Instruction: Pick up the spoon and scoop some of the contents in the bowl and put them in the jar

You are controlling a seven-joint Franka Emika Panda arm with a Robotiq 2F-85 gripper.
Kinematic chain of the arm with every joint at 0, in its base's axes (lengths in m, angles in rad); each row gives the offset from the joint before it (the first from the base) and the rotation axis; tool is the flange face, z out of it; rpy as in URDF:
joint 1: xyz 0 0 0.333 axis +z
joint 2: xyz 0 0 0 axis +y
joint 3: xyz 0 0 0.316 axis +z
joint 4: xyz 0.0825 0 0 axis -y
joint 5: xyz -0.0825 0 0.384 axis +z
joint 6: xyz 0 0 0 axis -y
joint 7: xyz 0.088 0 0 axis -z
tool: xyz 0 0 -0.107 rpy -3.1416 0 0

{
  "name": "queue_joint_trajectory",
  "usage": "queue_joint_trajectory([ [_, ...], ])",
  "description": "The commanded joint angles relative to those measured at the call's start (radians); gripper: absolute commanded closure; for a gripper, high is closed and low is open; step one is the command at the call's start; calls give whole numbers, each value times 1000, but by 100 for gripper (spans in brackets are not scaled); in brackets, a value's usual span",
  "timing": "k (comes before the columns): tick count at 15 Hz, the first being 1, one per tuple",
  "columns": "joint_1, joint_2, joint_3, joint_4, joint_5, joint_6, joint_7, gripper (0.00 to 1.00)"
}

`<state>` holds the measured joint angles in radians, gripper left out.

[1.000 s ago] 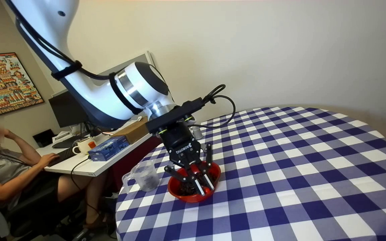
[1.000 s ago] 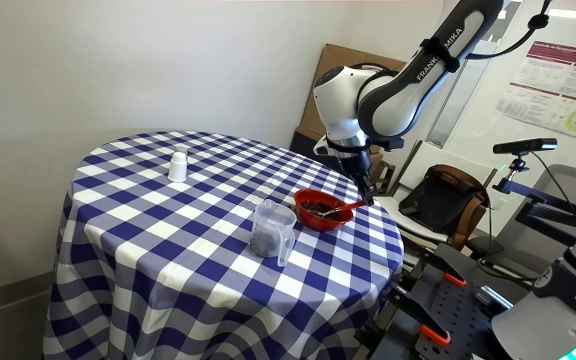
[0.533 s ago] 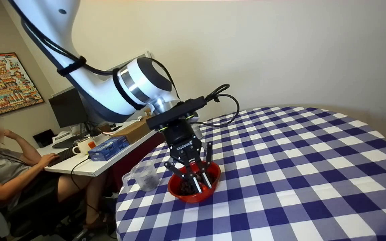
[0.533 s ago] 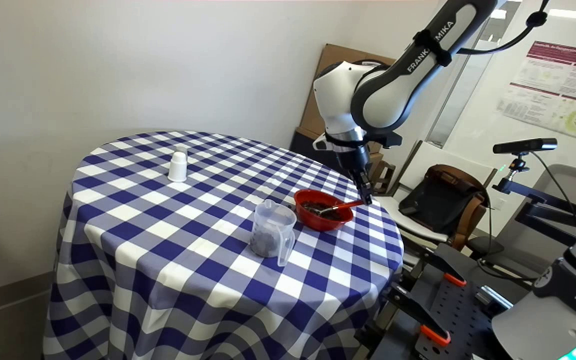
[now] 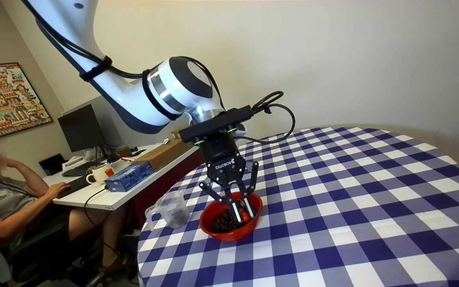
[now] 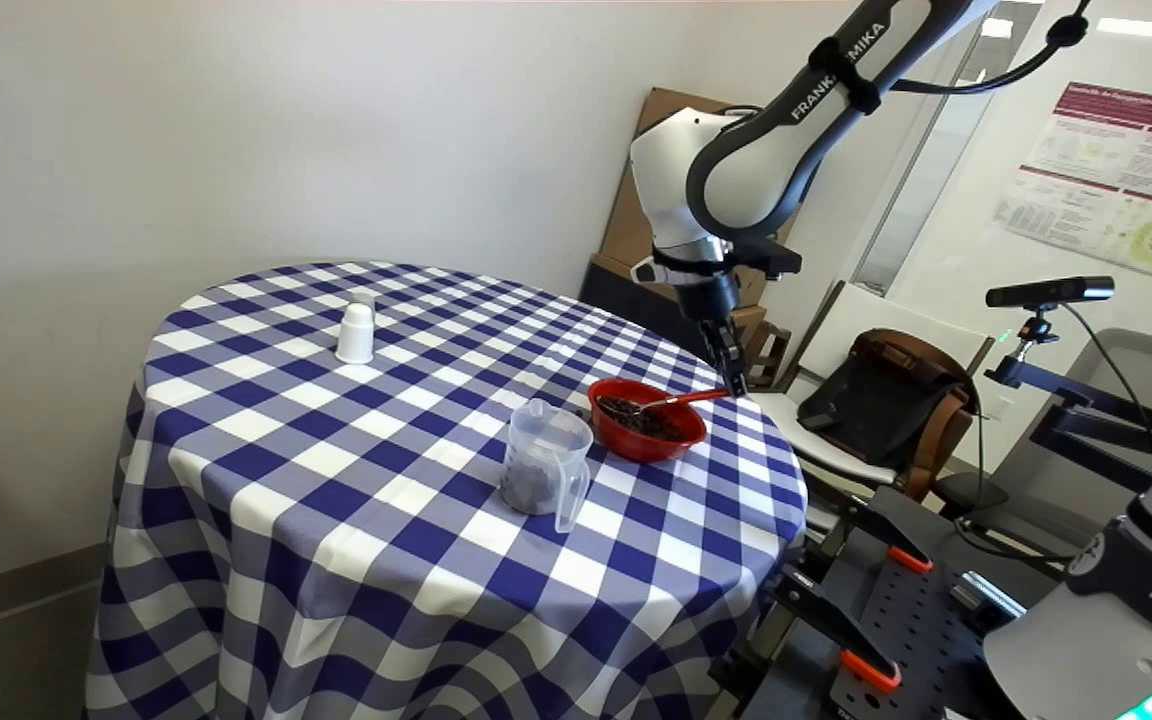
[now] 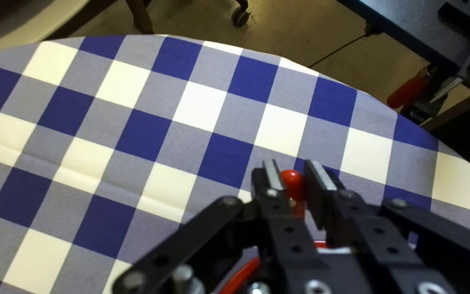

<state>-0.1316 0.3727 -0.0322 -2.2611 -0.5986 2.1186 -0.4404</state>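
The spoon [image 6: 698,397] was in the gripper [image 5: 245,217], whose two fingertips [image 7: 273,175] were clamped on its red handle; in the wrist view the handle's rounded end showed between them. From that grip the spoon ran out over the bowl [image 6: 636,447], tilted a little, its metal head lower than the fingertips. Whether the head touched the contents [image 5: 224,224], or bore any, could not be made out.

The bowl, glossy red, sat upright just below the gripper, reaching out to one side of it; the fingertips hung above the level of its rim. The contents, dark brown bits, lay heaped inside. With the bowl between it and the gripper, the jar [image 6: 541,465] stood upright: a see-through jug with a handle, greyish toward the bottom, though the cause of that was hard to tell.

Both stood on a blue and white checked cloth [image 5: 333,223], and well apart from the gripper on the same cloth were white cups [image 6: 356,340]. Above the gripper the white arm [image 5: 128,105] slanted upward. Left of the gripper in an exterior view, a person [image 5: 2,207] sat at a desk [image 5: 112,199] that bore a blue box [image 5: 129,177], a mug [image 5: 100,174] and a monitor [image 5: 81,128]. Right of the gripper in an exterior view, a dark bag [image 6: 866,408] rested on a chair [image 6: 921,320].
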Motion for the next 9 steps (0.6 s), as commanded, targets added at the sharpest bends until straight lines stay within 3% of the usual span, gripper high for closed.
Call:
queue_joint_trajectory([
  [1,-4,-7,-5,26,58,-49,-61,95],
  [9,-8,-71,-3,42,134,-116,-145,95],
])
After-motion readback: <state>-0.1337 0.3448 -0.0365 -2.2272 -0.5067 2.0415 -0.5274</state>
